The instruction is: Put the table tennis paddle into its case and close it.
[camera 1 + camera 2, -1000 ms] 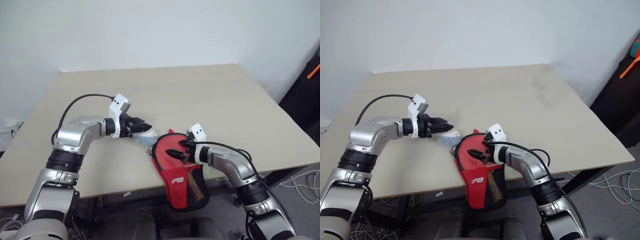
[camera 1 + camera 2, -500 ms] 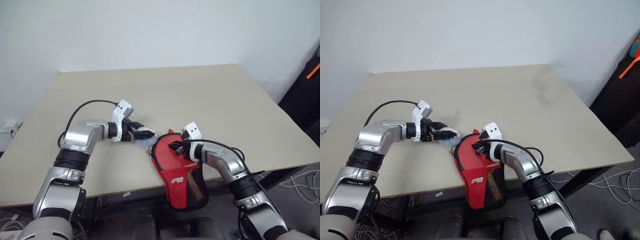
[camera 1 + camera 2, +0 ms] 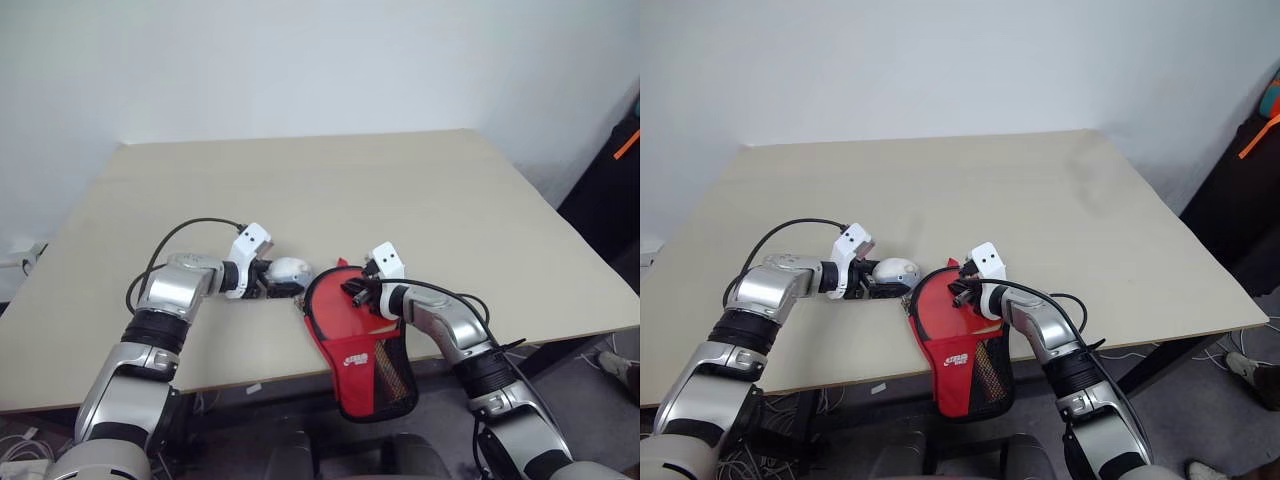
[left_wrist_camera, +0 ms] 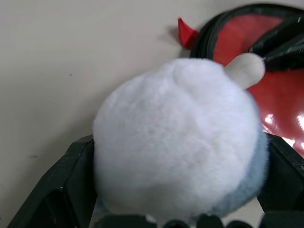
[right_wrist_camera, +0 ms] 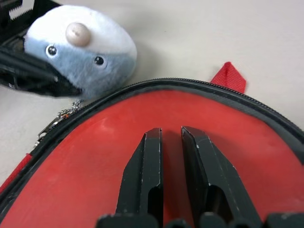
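Note:
The case (image 3: 350, 338) lies at the table's front edge, red inside a black zip rim (image 5: 199, 86), with its mesh end (image 3: 396, 376) hanging over the edge. My right gripper (image 5: 171, 131) is nearly shut, with its tips on the smooth red surface. I cannot tell whether that surface is the table tennis paddle's blade or the case's panel. My left gripper (image 3: 283, 285) is open just left of the case, low on the table. A white and grey-blue plush toy (image 4: 175, 142) sits between its fingers (image 4: 57, 190).
The plush toy (image 3: 290, 269) nearly touches the case's rim. A zip pull chain (image 5: 57, 119) and a red tab (image 5: 229, 76) stick out from the rim. The tan table (image 3: 400, 190) stretches bare behind. Cables (image 3: 600, 365) lie on the floor at the right.
My left gripper has come down to the table and opened around the plush toy. My right gripper's fingers have nearly closed over the case's red surface.

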Robot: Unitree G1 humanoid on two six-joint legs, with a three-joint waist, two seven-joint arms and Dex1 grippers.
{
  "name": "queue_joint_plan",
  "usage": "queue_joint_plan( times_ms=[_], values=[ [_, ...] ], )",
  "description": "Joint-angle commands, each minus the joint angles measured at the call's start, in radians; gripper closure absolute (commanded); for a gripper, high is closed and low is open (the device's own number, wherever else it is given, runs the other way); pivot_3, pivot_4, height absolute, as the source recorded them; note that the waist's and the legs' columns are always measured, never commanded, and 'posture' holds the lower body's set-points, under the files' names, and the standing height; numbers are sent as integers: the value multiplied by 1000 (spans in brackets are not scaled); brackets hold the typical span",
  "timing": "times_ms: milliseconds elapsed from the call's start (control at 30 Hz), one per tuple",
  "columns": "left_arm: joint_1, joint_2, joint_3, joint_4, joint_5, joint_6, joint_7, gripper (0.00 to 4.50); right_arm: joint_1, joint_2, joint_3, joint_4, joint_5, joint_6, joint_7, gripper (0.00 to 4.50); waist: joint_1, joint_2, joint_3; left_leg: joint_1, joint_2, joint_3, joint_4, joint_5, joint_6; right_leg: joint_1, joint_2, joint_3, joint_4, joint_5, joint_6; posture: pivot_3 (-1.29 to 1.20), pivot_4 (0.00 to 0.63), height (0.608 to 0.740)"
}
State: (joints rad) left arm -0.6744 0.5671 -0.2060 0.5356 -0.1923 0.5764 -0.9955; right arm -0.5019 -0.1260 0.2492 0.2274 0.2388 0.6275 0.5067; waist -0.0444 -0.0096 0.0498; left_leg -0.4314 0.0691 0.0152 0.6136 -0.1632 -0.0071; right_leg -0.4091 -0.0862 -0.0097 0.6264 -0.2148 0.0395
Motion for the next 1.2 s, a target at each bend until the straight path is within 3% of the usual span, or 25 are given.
queue_joint_plan(
  times_ms=[33,100,233,367,900,1200],
  values=[
    [-59,-32,29,51,16,-25,29,0,-7,-2,-15,7,-14,8,-2,3788,0,0,0,0,0,0,0,0,0,0,0,0,0,0,0,0,0,740],
    [-85,-54,46,93,14,-31,44,0,-2,-9,0,-4,-15,41,12,3788,0,0,0,0,0,0,0,0,0,0,0,0,0,0,0,0,0,740],
    [-136,-81,53,183,49,-67,77,1231,12,-27,41,-12,-38,82,28,4500,-1,-1,-1,0,0,0,1,0,0,0,0,0,0,0,1,0,0,740],
    [-171,-99,49,239,78,-111,94,2456,20,-28,64,2,-57,105,34,4500,0,-2,-1,1,0,-1,1,0,0,1,0,0,1,0,1,0,0,740],
    [-491,-266,136,654,138,-336,349,2456,57,-20,132,-3,-118,147,49,4500,-1,-6,-4,2,0,-1,1,0,0,2,0,-1,2,0,1,0,0,740],
    [-574,-423,137,755,193,-438,393,2456,92,-13,133,-37,-134,162,29,4500,0,-6,-5,2,0,-1,1,0,0,2,0,-1,2,0,1,0,0,740]
  ],
)
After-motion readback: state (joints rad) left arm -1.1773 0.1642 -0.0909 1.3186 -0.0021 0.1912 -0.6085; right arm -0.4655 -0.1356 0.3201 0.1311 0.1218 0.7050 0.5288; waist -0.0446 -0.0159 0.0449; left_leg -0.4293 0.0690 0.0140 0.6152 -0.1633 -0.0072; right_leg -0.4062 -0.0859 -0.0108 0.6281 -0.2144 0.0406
